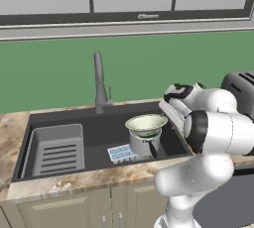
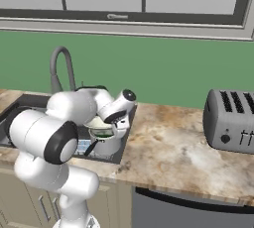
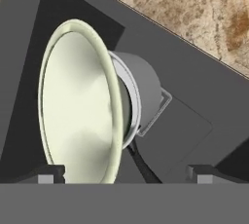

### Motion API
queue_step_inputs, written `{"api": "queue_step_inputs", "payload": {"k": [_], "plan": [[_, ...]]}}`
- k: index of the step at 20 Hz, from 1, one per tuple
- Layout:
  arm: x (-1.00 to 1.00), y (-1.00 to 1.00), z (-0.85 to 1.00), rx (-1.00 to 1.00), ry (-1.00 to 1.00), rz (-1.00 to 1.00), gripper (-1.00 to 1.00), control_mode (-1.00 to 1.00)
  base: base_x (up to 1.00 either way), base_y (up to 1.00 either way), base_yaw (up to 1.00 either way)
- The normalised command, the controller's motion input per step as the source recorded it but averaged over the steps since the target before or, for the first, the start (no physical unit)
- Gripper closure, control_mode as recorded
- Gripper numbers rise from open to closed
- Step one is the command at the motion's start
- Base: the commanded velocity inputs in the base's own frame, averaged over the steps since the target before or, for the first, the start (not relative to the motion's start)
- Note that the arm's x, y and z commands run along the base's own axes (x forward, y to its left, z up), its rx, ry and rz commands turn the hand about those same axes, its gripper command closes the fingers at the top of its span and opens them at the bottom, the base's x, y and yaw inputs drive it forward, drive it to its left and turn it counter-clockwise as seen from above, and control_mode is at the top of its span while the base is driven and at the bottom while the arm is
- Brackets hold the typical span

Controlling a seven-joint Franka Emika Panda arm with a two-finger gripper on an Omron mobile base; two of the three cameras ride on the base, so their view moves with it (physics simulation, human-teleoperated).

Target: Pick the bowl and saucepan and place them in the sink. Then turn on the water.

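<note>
The pale greenish-white bowl (image 1: 146,123) rests tilted on top of the silver-grey saucepan (image 1: 141,145), which stands in the right part of the dark sink (image 1: 99,130). In the hand view the bowl (image 3: 78,106) covers the saucepan (image 3: 145,89), whose dark handle (image 3: 141,167) points toward the camera. My gripper (image 3: 126,175) is open just above and to the right of the pair. Its fingertips stand wide apart, and the left one is near the bowl's rim. The hand (image 2: 117,118) hovers beside the bowl (image 2: 101,125). No water comes from the faucet (image 1: 100,83).
A lighter grey ribbed tray (image 1: 54,150) fills the sink's left part. A small blue-and-white gridded block (image 1: 120,153) lies beside the saucepan. A toaster (image 2: 232,120) stands on the marble counter (image 2: 168,147) to the right. The green wall and a window are behind.
</note>
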Motion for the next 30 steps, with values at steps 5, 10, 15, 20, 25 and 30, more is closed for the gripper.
{"api": "queue_step_inputs", "payload": {"k": [5, 10, 15, 20, 25, 30], "plan": [[-0.23, 0.0, 0.38, -0.05, -0.02, 0.0, -1.0, -1.0, 0.0, 0.0, 0.0], [-0.16, 0.1, 0.38, -0.07, -0.1, 0.0, -1.0, -1.0, 0.0, 0.0, 0.0], [-0.12, 0.11, 0.28, -0.07, -0.12, 0.0, -1.0, -1.0, 0.0, 0.0, 0.0], [-0.03, 0.17, 0.18, -0.09, -0.1, 0.0, -1.0, -1.0, 0.0, 0.0, 0.0], [-0.03, 0.11, 0.11, -0.07, -0.03, 0.02, -1.0, -1.0, 0.0, 0.0, 0.0], [-0.01, 0.08, 0.0, -0.08, -0.04, 0.05, -1.0, -1.0, 0.0, 0.0, 0.0]]}}
